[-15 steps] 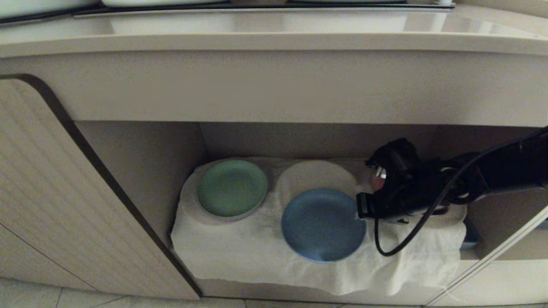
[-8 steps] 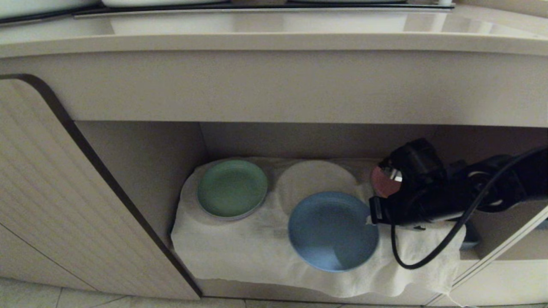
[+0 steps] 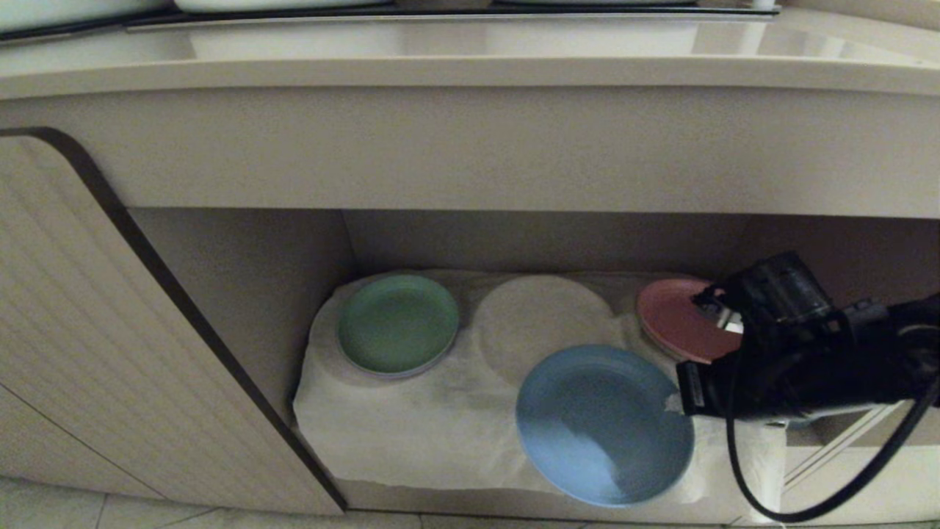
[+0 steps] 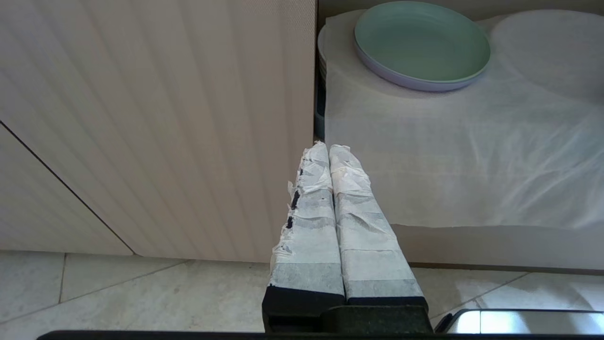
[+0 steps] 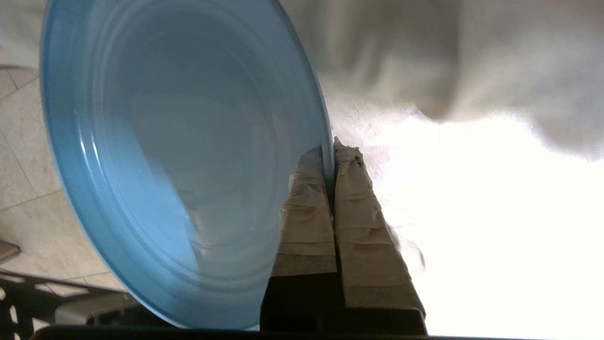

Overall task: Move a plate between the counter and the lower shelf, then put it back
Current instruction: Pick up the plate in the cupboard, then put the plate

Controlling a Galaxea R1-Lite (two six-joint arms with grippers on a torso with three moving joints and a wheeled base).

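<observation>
The light blue plate [image 3: 604,425] [image 5: 179,160] hangs over the front edge of the lower shelf [image 3: 242,279], above its rumpled white cloth [image 3: 411,433]. My right gripper [image 3: 674,402] [image 5: 330,150] is shut on the plate's right rim, one taped finger on each side of it. The beige counter [image 3: 470,70] runs across the top of the head view, above the shelf. My left gripper [image 4: 326,150] is parked low in front of the cabinet door, fingers pressed together and empty.
A green plate [image 3: 398,322] [image 4: 422,45] sits on the cloth's left hump and a pink plate [image 3: 679,319] on its right one; the middle hump [image 3: 540,316] is bare. A ribbed cabinet door [image 3: 88,353] stands open at the left. Tiled floor [image 4: 118,293] lies below.
My right arm has drawn back toward the right and front, pulling the blue plate off the middle of the cloth to the shelf's front edge. The pink plate has come into view.
</observation>
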